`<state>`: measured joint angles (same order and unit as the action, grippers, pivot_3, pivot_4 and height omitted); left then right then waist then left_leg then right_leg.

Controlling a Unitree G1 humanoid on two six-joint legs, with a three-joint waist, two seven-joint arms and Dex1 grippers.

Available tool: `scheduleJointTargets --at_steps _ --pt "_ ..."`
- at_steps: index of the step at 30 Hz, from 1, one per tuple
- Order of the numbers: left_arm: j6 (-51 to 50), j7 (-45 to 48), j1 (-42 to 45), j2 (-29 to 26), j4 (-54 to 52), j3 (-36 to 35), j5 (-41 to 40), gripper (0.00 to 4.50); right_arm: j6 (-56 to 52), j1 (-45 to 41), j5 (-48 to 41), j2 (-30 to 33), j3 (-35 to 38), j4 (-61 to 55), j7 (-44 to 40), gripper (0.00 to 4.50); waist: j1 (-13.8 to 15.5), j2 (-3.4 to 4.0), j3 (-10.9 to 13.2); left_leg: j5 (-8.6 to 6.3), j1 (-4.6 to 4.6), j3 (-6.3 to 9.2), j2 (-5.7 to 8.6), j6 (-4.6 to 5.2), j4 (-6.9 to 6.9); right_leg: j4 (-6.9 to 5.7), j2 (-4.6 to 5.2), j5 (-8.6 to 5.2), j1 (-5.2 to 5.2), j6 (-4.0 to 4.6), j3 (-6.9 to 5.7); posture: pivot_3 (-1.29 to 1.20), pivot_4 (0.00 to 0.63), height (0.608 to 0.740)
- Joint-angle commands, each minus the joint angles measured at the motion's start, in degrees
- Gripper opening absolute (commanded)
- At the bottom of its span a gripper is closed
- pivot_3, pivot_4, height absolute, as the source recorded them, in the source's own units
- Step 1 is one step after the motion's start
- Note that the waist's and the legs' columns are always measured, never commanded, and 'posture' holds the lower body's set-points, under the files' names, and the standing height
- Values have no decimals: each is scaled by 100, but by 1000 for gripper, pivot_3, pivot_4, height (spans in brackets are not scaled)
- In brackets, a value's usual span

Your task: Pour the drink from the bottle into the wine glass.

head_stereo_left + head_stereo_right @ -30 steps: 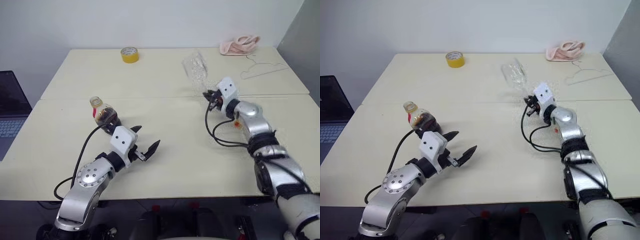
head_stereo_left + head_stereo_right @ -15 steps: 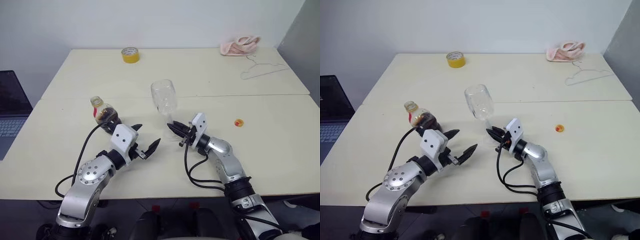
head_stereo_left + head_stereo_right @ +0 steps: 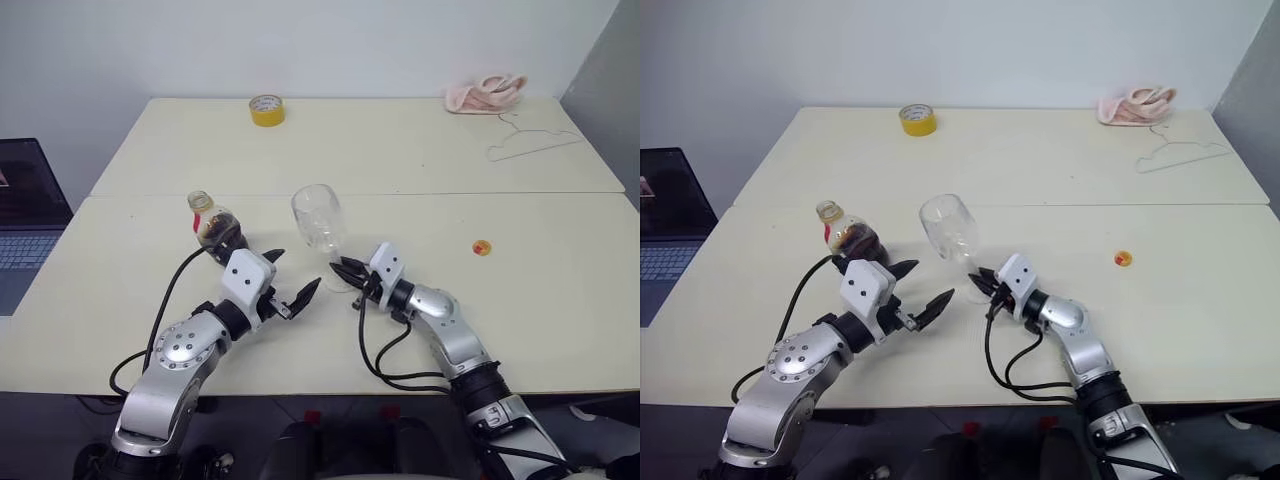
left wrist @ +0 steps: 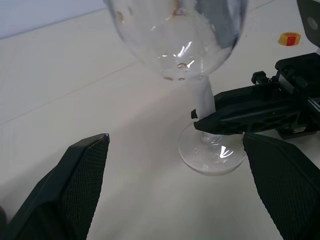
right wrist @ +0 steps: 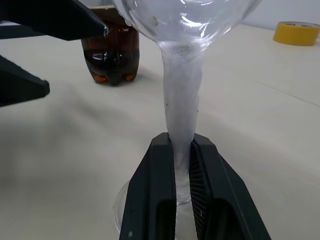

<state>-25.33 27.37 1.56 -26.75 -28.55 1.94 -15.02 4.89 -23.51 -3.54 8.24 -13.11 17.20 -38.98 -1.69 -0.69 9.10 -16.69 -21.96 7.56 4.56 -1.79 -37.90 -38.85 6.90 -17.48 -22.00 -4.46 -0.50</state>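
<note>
The bottle (image 3: 213,226) stands upright just behind our open, empty left gripper (image 3: 287,283), so this arm is nearer. Our right gripper (image 3: 348,272) is clamped on the stem of the glass (image 3: 320,224), beside the bottle, at table centre.

The wine glass (image 4: 181,35) is cut off at the top of the left wrist view, so its rim cannot be seen there, and the right gripper (image 5: 183,150) hides part of its thin stem and round foot in the right wrist view. The bottle (image 3: 211,225) stands behind the left gripper (image 3: 290,283), which covers its lower part, and in the right wrist view its neck is cut off at the top. A laptop (image 3: 30,218) is cut off at the left edge of the head view, and the small orange thing (image 3: 482,247) on the bench (image 3: 560,300) is too small to tell what it is.
</note>
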Motion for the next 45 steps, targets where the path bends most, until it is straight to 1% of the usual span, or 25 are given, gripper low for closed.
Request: scheduleJointTargets --at_steps 1,5,15,22,26,30,32,34,42,43,45 --pt "105 38 73 -33 -70 -43 47 4500 -19 76 129 365 187 310 59 130 24 -2 -2 0 3 2 1 0 -1 3 1 0 5 0 -2 0 150 740" --pt "99 72 72 -37 -71 -62 51 4500 2 82 151 530 178 376 71 130 30 -2 -3 0 17 7 1 0 -1 7 1 0 27 0 -7 0 150 740" --pt "99 115 127 -40 -42 -72 64 4500 -226 -43 95 743 256 396 75 130 84 -3 -4 0 18 10 3 1 -5 14 2 0 35 0 -9 0 150 740" --pt "98 121 136 -49 -38 -89 59 4500 -312 -126 -37 1015 339 523 -41 130 171 -3 -4 0 19 12 5 1 -8 21 3 0 42 0 -11 0 150 740" --pt "111 122 156 -37 -19 -61 69 4500 -405 -77 -119 1061 226 509 -211 130 175 -3 -4 0 23 15 7 1 -9 27 4 0 53 0 -14 0 150 740" --pt "129 128 167 -34 -5 -57 73 4500 -422 -54 -108 1030 225 514 -134 130 174 -3 -4 -1 26 15 6 2 -7 27 4 0 55 0 -14 0 150 740" --pt "135 132 165 -37 -4 -59 72 4500 -425 -59 -102 1027 222 526 -130 846 174 -4 -5 -1 27 15 7 2 -7 27 4 0 57 0 -14 0 150 740" --pt "144 134 174 -33 10 -53 76 4500 -412 -76 -94 1032 221 557 -130 1443 161 -4 -6 -1 25 17 7 2 -6 28 4 0 56 0 -16 0 150 740" --pt "170 137 190 -12 30 -24 88 4500 -372 -105 -70 1059 290 591 -140 4302 147 -5 -6 -1 28 13 2 2 -1 30 1 0 54 0 -13 0 150 740" --pt "172 135 189 -11 28 -22 89 4500 -378 -96 -75 1072 298 570 -150 4487 144 -5 -6 -1 28 13 1 1 0 30 1 0 54 0 -13 0 150 740" --pt "179 143 180 -15 33 -30 86 4500 -453 -53 -125 1124 334 458 -204 4487 139 -5 -6 -1 28 13 -1 1 1 30 -1 0 54 0 -13 0 150 740"
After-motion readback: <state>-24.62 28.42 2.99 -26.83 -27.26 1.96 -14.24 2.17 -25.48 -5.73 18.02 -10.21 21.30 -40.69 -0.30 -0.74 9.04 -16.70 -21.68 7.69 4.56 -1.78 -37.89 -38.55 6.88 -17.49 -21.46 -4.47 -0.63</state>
